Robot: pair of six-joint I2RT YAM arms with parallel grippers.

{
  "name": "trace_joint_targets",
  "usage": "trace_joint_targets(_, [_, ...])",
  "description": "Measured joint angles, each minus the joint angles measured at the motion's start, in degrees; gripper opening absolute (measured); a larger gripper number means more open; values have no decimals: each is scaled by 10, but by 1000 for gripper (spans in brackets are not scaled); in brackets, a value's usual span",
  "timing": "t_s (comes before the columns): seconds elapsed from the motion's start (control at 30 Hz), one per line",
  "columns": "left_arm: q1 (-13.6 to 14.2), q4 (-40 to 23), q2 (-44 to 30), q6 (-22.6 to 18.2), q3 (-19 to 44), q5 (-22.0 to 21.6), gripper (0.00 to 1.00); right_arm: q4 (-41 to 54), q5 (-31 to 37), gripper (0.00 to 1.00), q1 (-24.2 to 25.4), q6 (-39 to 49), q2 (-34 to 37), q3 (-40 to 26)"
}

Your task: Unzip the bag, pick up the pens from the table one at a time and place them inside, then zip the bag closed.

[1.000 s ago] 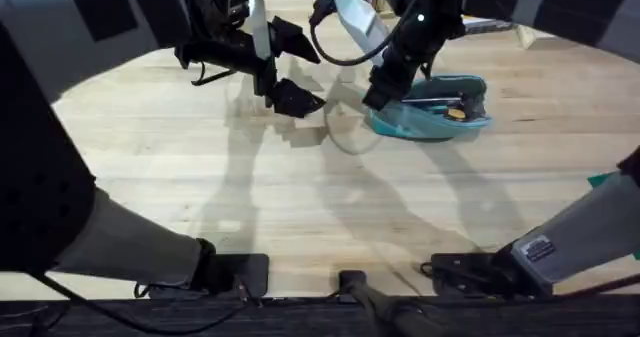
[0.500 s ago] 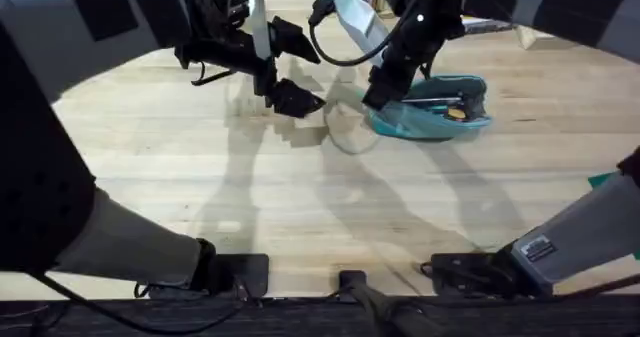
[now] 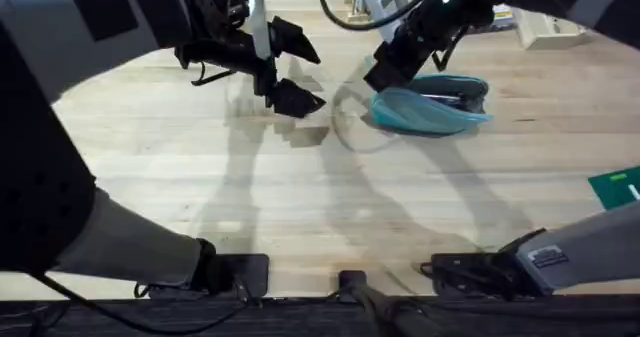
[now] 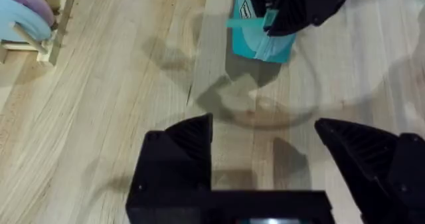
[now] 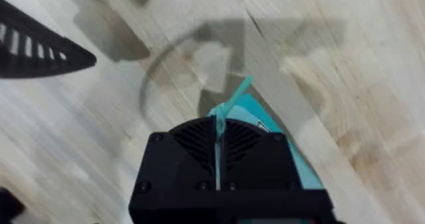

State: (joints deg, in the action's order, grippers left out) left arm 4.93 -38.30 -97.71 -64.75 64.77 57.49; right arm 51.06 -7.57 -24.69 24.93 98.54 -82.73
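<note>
Bag (image 3: 432,107): lies on the far right part of the counter (image 3: 300,197), its near-left end lifted.
Pull tab (image 5: 234,99): thin teal strip, pinched between the right fingers.
Right claw (image 3: 385,75): closed on the pull tab at the bag's left end.
Left claw (image 3: 290,72): fingers spread apart, holding nothing, above bare counter left of the bag.

It looked like a robot lab. A pale butcher-block wooden tabletop (image 3: 300,207) carried two black arms. Cables trailed at 6 o'clock.
</note>
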Motion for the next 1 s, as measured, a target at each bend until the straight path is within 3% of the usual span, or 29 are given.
trace_joint_targets(0.3, [0, 2, 0, 0, 0, 2, 946, -9, 1, 35, 0, -98, -7, 1])
trace_joint_targets(0.47, [2, 2, 0, 0, 0, 31, 947, -9, 1, 35, 0, -141, -7, 1])
trace_joint_targets(0.6, [19, 2, -2, 0, 0, 31, 947, -15, 3, 35, 0, -161, -7, 2])
trace_joint_targets(0.7, [46, 3, -31, 0, 0, 33, 947, -18, 3, 35, 0, -171, -7, 2])
trace_joint_targets(0.87, [67, 63, -90, 3, 0, 73, 950, -20, 3, 35, 0, -186, -7, 3])
trace_joint_targets(1.0, [78, 118, -118, 34, 0, 93, 948, -20, 3, 35, 0, -188, -7, 3])
